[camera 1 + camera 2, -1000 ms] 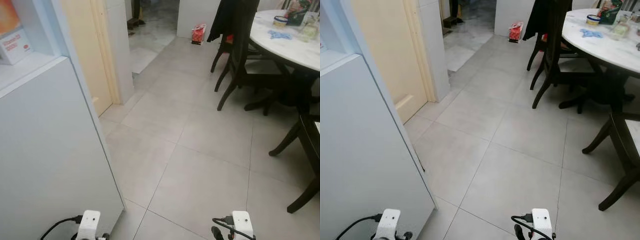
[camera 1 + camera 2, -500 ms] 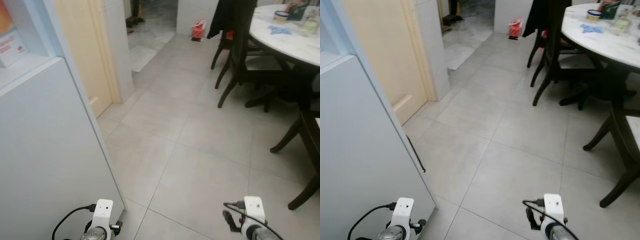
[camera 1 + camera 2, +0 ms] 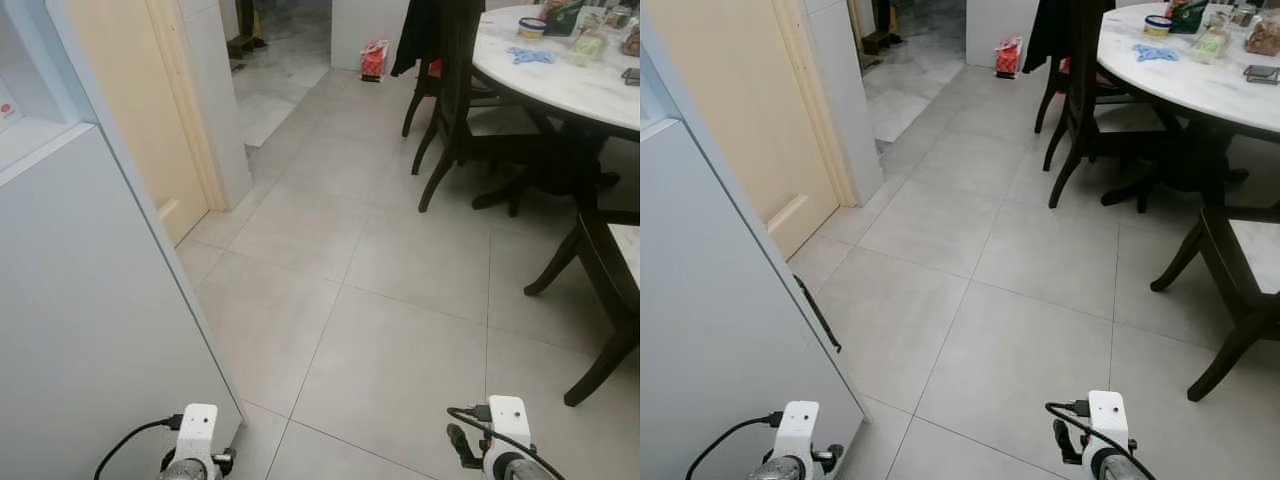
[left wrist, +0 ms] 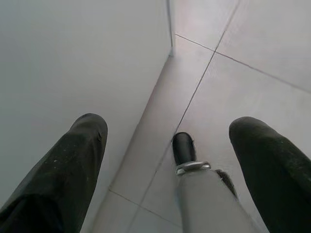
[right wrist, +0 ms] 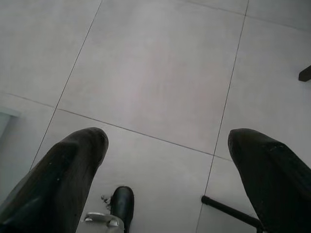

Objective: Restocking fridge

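Note:
A white cabinet stands at my left, with an open shelf (image 3: pixel 35 140) near its top and a black hinge strip (image 3: pixel 817 313) along its edge. Both arms hang low; their white wrist mounts show at the bottom, left (image 3: pixel 192 432) and right (image 3: pixel 503 424). My left gripper (image 4: pixel 167 131) is open with nothing between its fingers, pointing down at the floor right beside the cabinet. Over bare grey tiles, my right gripper (image 5: pixel 167 141) is also open and holds nothing. Groceries (image 3: pixel 588 42) lie on the round marble table (image 3: pixel 560 85) at the far right.
Dark wooden chairs (image 3: pixel 450 90) ring the table, one (image 3: pixel 605 290) close on my right. A cream door (image 3: pixel 130 110) and a doorway (image 3: pixel 270 60) lie ahead to the left. A red bag (image 3: pixel 374 58) sits far back on the grey tile floor (image 3: pixel 400 300).
The whole picture has shifted, so the camera moved: more of the table shows and the cabinet takes less of the left side. Both arms hang as before.

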Controlling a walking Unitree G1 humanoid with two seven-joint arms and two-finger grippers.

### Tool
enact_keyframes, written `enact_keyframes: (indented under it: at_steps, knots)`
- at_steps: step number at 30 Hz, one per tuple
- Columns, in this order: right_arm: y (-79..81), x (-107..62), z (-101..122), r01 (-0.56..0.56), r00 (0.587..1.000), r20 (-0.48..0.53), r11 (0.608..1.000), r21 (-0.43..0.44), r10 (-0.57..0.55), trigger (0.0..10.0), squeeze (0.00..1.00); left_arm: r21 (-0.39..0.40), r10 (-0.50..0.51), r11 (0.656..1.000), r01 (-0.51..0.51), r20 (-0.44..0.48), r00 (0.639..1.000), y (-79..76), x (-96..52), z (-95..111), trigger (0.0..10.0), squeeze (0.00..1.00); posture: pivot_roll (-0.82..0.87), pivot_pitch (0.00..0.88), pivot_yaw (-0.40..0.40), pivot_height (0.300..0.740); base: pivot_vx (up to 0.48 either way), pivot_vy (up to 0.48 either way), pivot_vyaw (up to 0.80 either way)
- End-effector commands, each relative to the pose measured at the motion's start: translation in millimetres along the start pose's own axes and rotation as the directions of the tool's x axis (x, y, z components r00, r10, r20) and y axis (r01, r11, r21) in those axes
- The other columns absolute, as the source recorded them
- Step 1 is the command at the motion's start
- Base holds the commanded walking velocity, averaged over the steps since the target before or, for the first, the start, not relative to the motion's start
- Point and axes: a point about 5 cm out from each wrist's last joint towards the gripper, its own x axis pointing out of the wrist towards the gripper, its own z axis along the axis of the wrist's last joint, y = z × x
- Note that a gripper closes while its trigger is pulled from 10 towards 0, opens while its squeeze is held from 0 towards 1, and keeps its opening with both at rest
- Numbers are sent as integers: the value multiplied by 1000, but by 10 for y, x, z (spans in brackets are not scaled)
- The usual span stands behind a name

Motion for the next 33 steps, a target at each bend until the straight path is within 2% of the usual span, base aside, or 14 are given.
enact_keyframes:
  at_steps: [1,5,6,9,10,14,21,26,33]
  knots:
    - [4,-1,-26,5,1000,-18,1000,-7,-5,10000,0,-35,-2,999,1,-15,1000,-5,-8,-55,10000,0,-203,0,20,740,0,0,0]
    - [0,-5,-21,2,1000,2,1000,18,-2,10000,0,-32,-50,998,51,39,998,-54,0,44,10000,0,-197,0,13,740,0,0,0]
    - [-3,-8,-20,12,1000,21,998,56,-13,10000,0,-61,-87,994,93,97,992,-96,2,142,10000,0,-196,0,16,740,0,0,0]
    - [-14,-16,-26,26,999,38,997,69,-28,10000,0,-15,-120,992,123,142,983,-136,-4,206,10000,0,-176,0,15,740,0,0,0]
    - [-11,-19,-27,26,998,52,996,90,-31,10000,0,35,-137,991,133,161,977,-152,-8,230,10000,0,-169,0,15,740,0,0,0]
    - [-1,-18,-30,26,998,56,994,103,-32,10000,0,47,-135,991,129,172,976,-135,-10,237,10000,0,-179,0,24,740,0,0,0]
    - [2,-8,-39,53,998,22,996,69,-54,10000,0,29,-113,993,111,103,988,-75,-15,68,10000,0,-190,0,28,740,0,0,0]
    - [11,-2,-16,56,998,36,993,108,-61,10000,0,22,-109,994,107,110,988,-66,-14,83,10000,0,-193,0,30,740,0,0,770]
    - [8,2,1,57,997,37,992,112,-61,10000,0,20,-106,994,104,125,987,-68,-4,161,10000,0,-198,0,29,740,0,0,800]
